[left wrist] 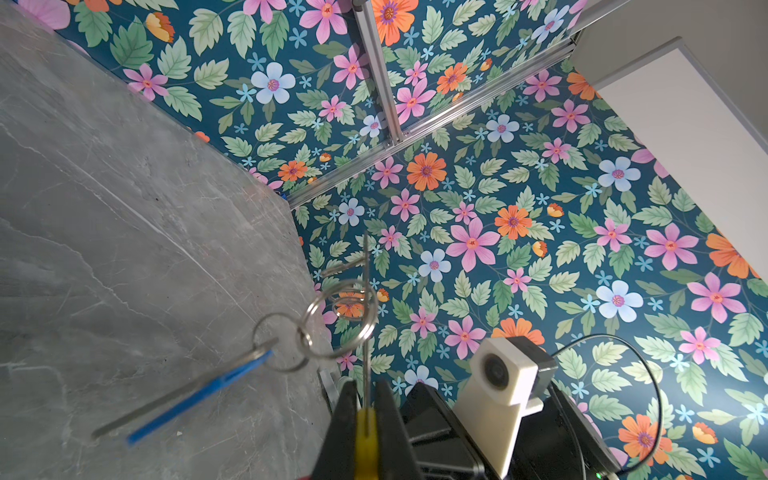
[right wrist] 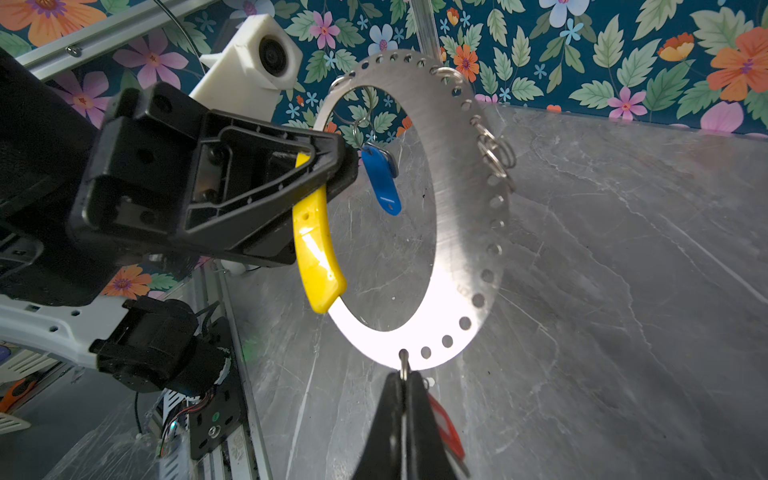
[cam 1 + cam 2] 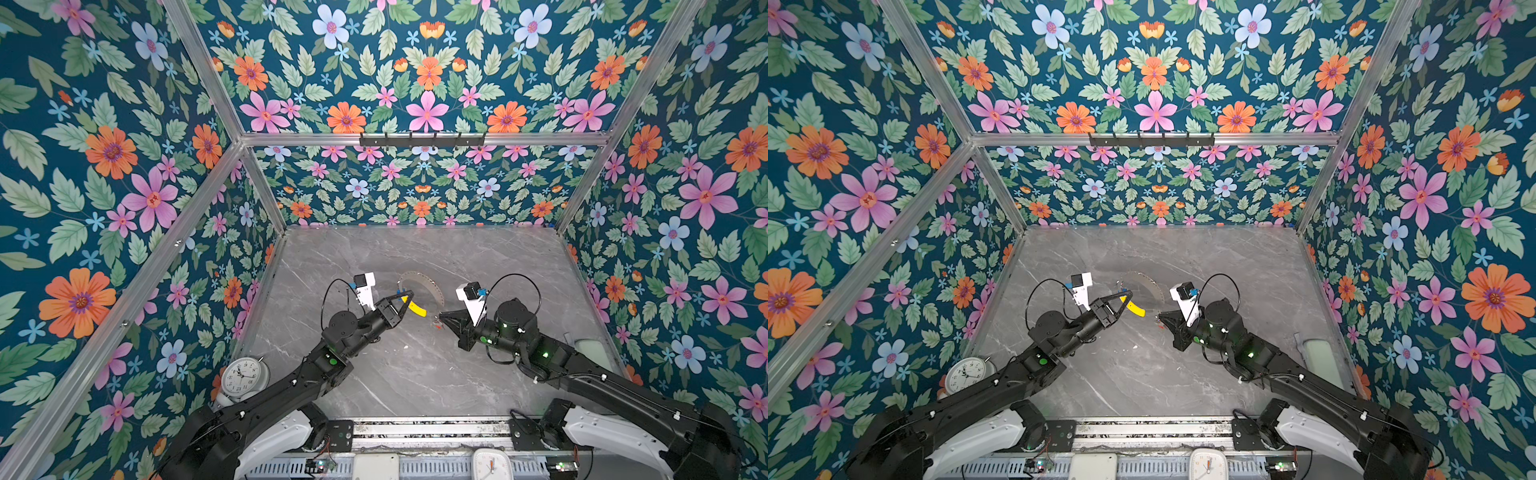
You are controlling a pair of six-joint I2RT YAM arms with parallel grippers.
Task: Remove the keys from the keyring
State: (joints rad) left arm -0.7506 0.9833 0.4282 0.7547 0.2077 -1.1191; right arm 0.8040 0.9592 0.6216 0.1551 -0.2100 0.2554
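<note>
In both top views your keyring (image 3: 429,282), a flat silver hoop, stands mid-frame over the table (image 3: 415,374). The left fingers (image 3: 408,295) clamp its yellow sleeve (image 3: 417,308), and the right fingers (image 3: 442,318) close at its lower right rim.

Left wrist view: the sleeve is squeezed between closed fingers, with the blue-tagged key (image 1: 195,401) blurred at lower left.

Right wrist view: the perforated hoop fills the centre, and the right fingers are shut on a small metal ring at its bottom, with the red-tagged key (image 2: 446,428) hanging behind them.
</note>
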